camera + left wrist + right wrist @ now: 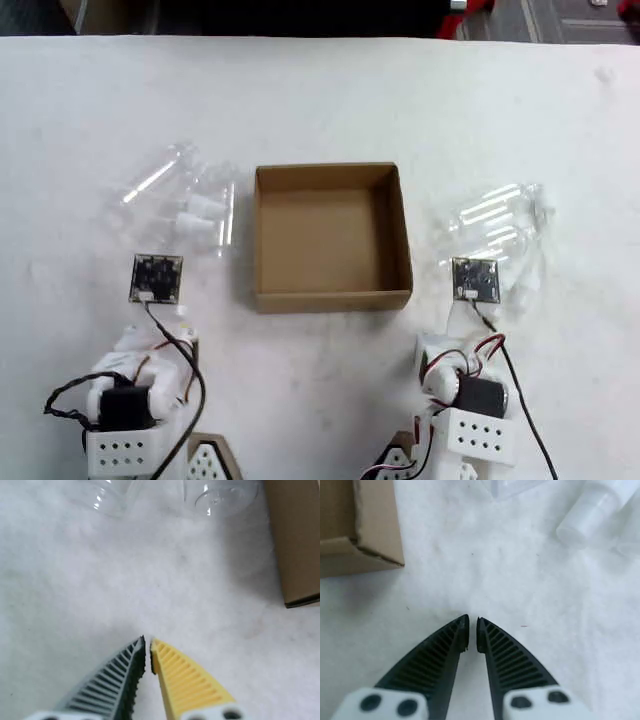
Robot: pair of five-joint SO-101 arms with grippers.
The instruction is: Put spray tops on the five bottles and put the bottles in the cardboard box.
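Observation:
An open cardboard box [331, 237] sits at the table's middle; nothing lies inside it. Clear plastic bottles [170, 185] with white spray tops [205, 210] lie in a heap to its left, and a second heap of clear bottles [495, 215] with a white spray top [527, 290] lies to its right. My left gripper [148, 645] is shut with nothing in it, low over the cloth, short of two clear bottles [220, 495]. My right gripper [471, 625] is shut and holds nothing, near the box corner [380, 550] and a white spray top [592, 512].
A white cloth [320, 100] covers the table. Both arm bases [130, 420] [470, 420] stand at the near edge, with cables trailing beside them. The box wall [295, 540] rises close beside my left gripper.

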